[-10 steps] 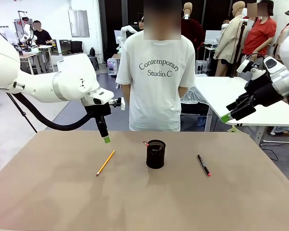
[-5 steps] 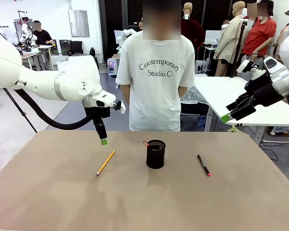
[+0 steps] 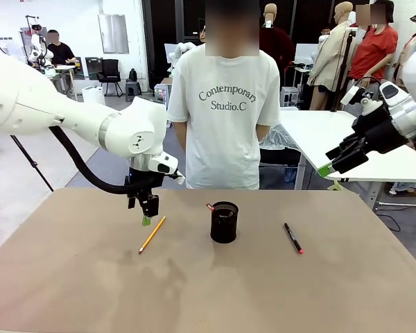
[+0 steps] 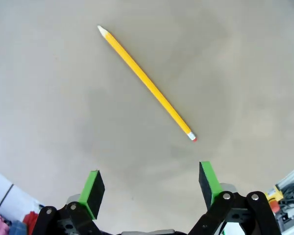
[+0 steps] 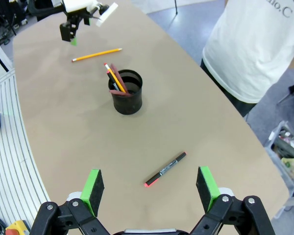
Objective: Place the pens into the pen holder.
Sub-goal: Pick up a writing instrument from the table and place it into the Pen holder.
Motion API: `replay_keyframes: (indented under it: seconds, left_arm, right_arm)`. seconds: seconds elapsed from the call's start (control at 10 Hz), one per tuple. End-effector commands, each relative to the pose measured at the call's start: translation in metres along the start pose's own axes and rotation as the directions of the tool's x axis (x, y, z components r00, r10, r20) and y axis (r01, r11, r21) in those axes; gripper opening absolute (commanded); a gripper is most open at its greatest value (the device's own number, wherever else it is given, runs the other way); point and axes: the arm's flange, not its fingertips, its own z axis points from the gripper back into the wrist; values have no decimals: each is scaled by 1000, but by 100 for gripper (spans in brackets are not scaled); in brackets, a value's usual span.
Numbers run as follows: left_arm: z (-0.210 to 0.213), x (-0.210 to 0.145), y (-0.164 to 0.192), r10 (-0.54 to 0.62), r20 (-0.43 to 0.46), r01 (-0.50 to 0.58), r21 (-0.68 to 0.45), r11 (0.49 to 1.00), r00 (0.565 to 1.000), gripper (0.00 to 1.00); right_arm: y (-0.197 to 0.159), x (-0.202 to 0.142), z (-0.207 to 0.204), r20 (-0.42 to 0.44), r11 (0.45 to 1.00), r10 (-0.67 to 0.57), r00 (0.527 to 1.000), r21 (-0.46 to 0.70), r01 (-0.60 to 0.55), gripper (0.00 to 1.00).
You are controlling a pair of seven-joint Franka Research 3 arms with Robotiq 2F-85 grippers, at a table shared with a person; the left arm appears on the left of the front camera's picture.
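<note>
A yellow-orange pencil (image 3: 152,234) (image 4: 147,83) lies flat on the tan table, left of the black mesh pen holder (image 3: 224,222) (image 5: 127,92). My left gripper (image 3: 146,220) (image 4: 150,183) hangs open above the table, left of the pencil, touching nothing. A reddish-brown pen (image 5: 119,77) and another thin stick lean inside the holder. The black marker with a red tip (image 3: 293,238) (image 5: 165,169) lies right of the holder. My right gripper (image 3: 324,168) (image 5: 150,183) is open, held high off the table's right side, well above the marker.
A person in a white T-shirt (image 3: 224,104) stands at the far edge of the table, hands out of sight. The tan table (image 3: 208,291) is bare in front of the pencil, holder and marker. A white table (image 3: 347,139) stands behind on the right.
My left gripper has come down and slightly toward the robot's side, now above the table, left of the pencil. The right arm, the holder and the marker have not moved.
</note>
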Motion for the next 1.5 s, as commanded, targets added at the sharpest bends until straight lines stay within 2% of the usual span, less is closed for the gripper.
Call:
replay_keyframes:
  seconds: [0.0, 0.4, 0.7, 0.9, 1.4]
  left_arm:
    - [-7, 13, 5, 23, 26, -21, -49, 999, 999, 100]
    - [-26, 23, 7, 137, 137, -129, -64, 990, 981, 100]
    - [-39, 32, 2, 153, 150, -153, -12, 988, 977, 100]
    - [-46, 36, 0, 191, 176, -189, -29, 982, 966, 100]
    - [-62, 38, -2, 242, 175, -231, -85, 969, 954, 100]
  right_arm:
    - [-1, 1, 0, 29, 1000, 0, 1000, 7, 0, 100]
    - [-1, 1, 0, 29, 1000, 0, 1000, 7, 0, 100]
    - [-1, 1, 0, 29, 1000, 0, 1000, 7, 0, 100]
    - [-1, 1, 0, 29, 1000, 0, 1000, 7, 0, 100]
    - [-1, 1, 0, 29, 1000, 0, 1000, 7, 0, 100]
